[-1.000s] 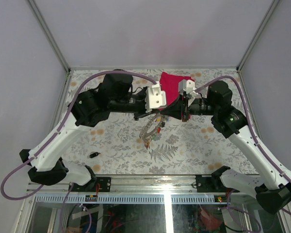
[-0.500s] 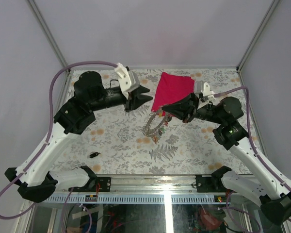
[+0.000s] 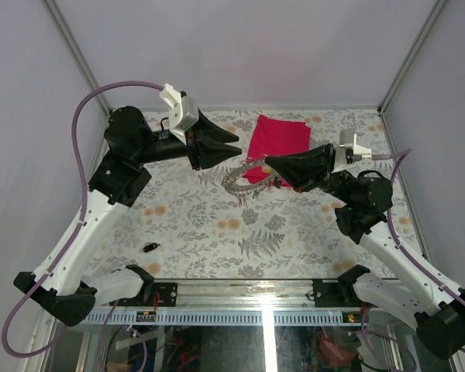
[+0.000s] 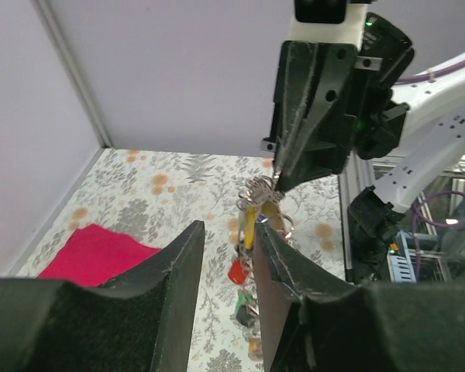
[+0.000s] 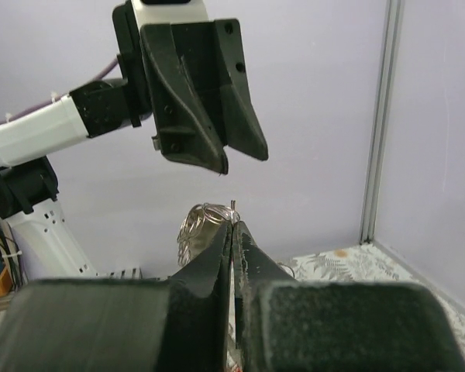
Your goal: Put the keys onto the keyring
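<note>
A: The keyring [image 3: 236, 180] is being pinched at its rim by the right end effector [image 3: 270, 164], which is pressed together on it. It is being held above the middle of the surface [image 3: 294, 232], with the keys [image 4: 244, 232] dangling.

B: The left end effector [image 3: 236, 146] is being held spread and empty just to its left. With so thin a grip, the keyring is probably being put at risk: a knock from that side could leave it swinging or dropped.

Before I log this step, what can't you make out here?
Left wrist: the left gripper covers the lowest keys.
Right wrist: the right gripper hides the hanging keys.
Top view: keys on the keyring, too small to count.
Top view: dark speck, too small to identify.
</note>
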Robot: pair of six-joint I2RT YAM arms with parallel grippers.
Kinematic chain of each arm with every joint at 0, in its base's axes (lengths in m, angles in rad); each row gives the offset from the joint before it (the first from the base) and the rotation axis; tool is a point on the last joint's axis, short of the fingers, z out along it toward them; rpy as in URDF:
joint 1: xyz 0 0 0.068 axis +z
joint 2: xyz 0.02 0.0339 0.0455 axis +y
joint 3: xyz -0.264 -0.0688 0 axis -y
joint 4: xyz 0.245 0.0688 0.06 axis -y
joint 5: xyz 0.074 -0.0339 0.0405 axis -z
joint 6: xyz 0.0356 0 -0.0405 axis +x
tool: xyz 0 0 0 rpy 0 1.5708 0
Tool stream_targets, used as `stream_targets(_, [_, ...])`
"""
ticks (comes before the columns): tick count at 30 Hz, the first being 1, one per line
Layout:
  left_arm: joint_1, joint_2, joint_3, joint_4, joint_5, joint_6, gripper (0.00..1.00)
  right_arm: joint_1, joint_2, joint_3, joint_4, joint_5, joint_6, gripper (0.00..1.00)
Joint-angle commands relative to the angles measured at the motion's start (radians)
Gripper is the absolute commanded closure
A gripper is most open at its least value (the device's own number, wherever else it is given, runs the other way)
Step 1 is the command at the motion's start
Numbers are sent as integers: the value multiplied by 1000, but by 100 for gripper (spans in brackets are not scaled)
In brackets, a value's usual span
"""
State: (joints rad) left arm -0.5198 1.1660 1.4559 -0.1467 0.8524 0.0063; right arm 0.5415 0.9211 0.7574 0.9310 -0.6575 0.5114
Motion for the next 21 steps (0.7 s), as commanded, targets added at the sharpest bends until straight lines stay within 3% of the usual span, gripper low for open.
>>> stream_targets(1, [7, 10, -16, 101, 91, -43, 66, 5, -4, 30, 169, 57, 36, 100])
stream_targets(21, [-54, 53, -34, 119, 137, -76, 66, 4, 13, 80, 88, 60, -11, 100])
